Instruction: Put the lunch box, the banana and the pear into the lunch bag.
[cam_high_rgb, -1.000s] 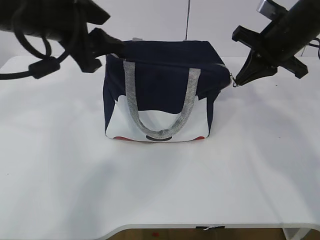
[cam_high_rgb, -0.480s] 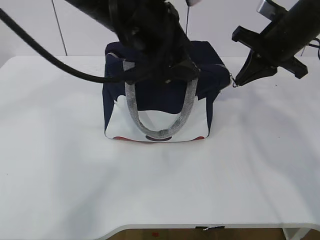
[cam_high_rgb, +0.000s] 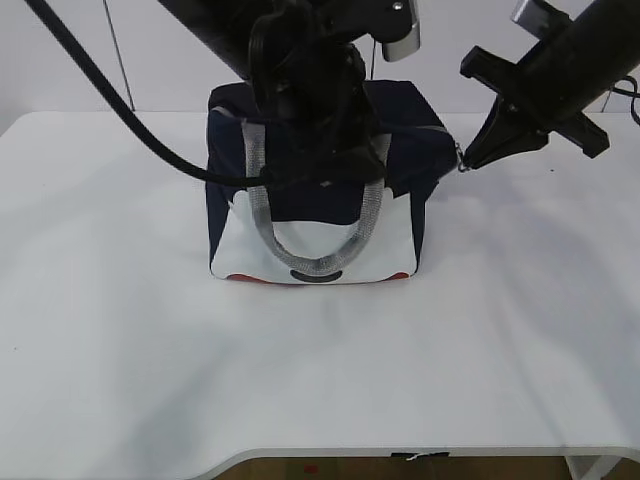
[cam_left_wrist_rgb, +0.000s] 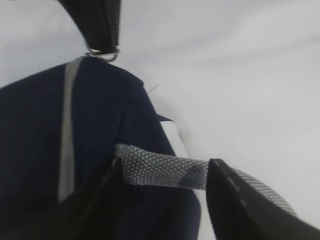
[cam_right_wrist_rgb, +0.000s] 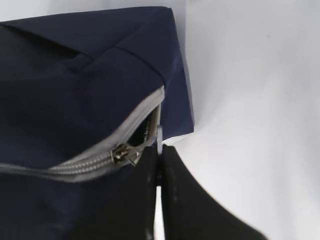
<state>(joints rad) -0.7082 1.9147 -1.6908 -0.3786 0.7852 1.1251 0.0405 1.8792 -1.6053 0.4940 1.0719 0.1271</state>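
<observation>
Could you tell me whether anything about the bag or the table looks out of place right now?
Nothing looks damaged or spilled. The lunch bag stands upright; the right gripper pinches its ring pull, and the left gripper straddles a grey handle.

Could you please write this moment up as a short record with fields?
bag: navy lunch bag upright on the white table
zipper: grey zipper looks closed
left gripper: open, jaws either side of a grey handle
right gripper: shut on the metal ring pull at the bag's end
food and lunch box: not visible
</observation>
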